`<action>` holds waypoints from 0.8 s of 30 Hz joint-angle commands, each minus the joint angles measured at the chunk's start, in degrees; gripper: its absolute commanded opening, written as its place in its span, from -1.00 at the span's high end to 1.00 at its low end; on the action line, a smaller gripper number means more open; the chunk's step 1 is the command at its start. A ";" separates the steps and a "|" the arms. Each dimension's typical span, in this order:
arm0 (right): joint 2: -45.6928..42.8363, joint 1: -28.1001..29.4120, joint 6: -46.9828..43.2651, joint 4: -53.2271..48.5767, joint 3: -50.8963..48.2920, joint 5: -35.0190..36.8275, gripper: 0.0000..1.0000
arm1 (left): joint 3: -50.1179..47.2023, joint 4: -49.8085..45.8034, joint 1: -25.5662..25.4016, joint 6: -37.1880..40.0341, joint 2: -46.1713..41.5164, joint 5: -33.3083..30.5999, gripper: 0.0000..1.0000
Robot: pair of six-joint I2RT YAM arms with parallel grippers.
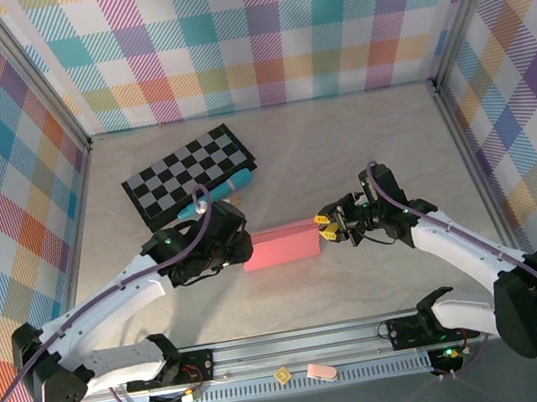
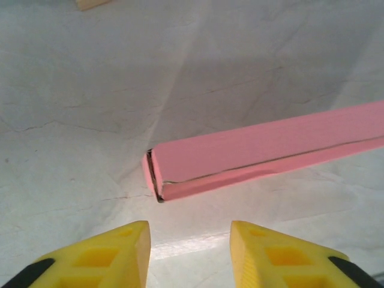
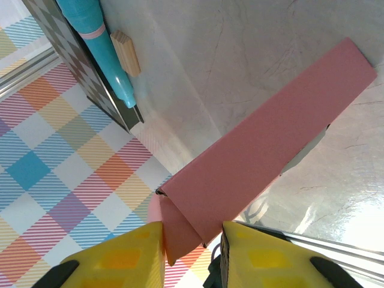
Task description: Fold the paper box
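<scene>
**Top external view.** The paper box (image 1: 280, 245) stands opened up on the table (image 1: 362, 147), near the centre and between the two arms. It sits in front of the checkered board (image 1: 189, 175) and the teal bar (image 1: 215, 197). The left gripper (image 1: 241, 248) is at the box's left end. The right gripper (image 1: 324, 227) is at its right end.

**Left wrist view.** The left gripper (image 2: 189, 252) is parted, with nothing between its yellow fingers (image 2: 108, 252). The box (image 2: 270, 150) rests on the table just ahead of the fingertips. Its near end faces the gap and its length runs away to the right.

**Right wrist view.** The right gripper (image 3: 192, 252) is closed on the box (image 3: 270, 138). The box's near corner and a small flap fill the gap between the yellow fingers (image 3: 120, 258). The rest of the box extends up and to the right. Beyond it lie the checkered board (image 3: 49, 15), the teal bar (image 3: 99, 42) and a small wooden block (image 3: 127, 53).
</scene>
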 commanded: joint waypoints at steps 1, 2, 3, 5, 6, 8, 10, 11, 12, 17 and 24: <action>1.35 -0.12 -1.38 -5.22 0.70 1.88 0.45 | 2.28 -1.83 -0.55 -7.15 -3.47 2.45 0.09; 1.25 -0.13 -1.42 -5.48 0.74 1.88 0.46 | 2.37 -1.93 -0.22 -10.29 -4.19 2.56 0.00; 1.14 -0.13 -1.54 -5.69 0.88 1.84 0.47 | 2.42 -2.50 0.40 -13.78 -4.66 2.74 -0.04; 0.72 -0.11 -1.76 -6.19 0.96 1.96 0.47 | 2.76 -4.90 2.00 -22.66 -5.31 3.23 -0.11; 0.55 -0.07 -1.99 -6.66 1.01 2.13 0.48 | 2.90 -6.00 2.47 -26.81 -5.56 3.49 -0.14; 0.36 -0.17 -2.06 -6.94 1.01 2.31 0.48 | 2.77 -6.18 3.55 -34.29 -6.59 3.87 -0.17; 0.56 -0.15 -2.11 -6.94 1.05 2.27 0.49 | 2.93 -8.17 4.66 -40.70 -8.06 2.12 -0.26; 0.69 -0.13 -2.13 -6.83 1.13 2.23 0.49 | 2.57 -9.22 5.59 -43.89 -8.97 1.94 -0.30; 0.78 -0.14 -2.22 -6.78 1.26 2.23 0.49 | 0.89 -8.29 6.66 -47.99 -10.26 2.91 -0.30; 0.61 -0.11 -2.30 -6.83 1.34 2.23 0.50 | -13.38 14.75 8.09 -62.97 -13.01 9.29 -0.32; 0.16 -0.12 -2.19 -6.81 1.07 2.58 0.51 | -16.10 24.92 7.87 -65.99 -8.15 9.20 -0.32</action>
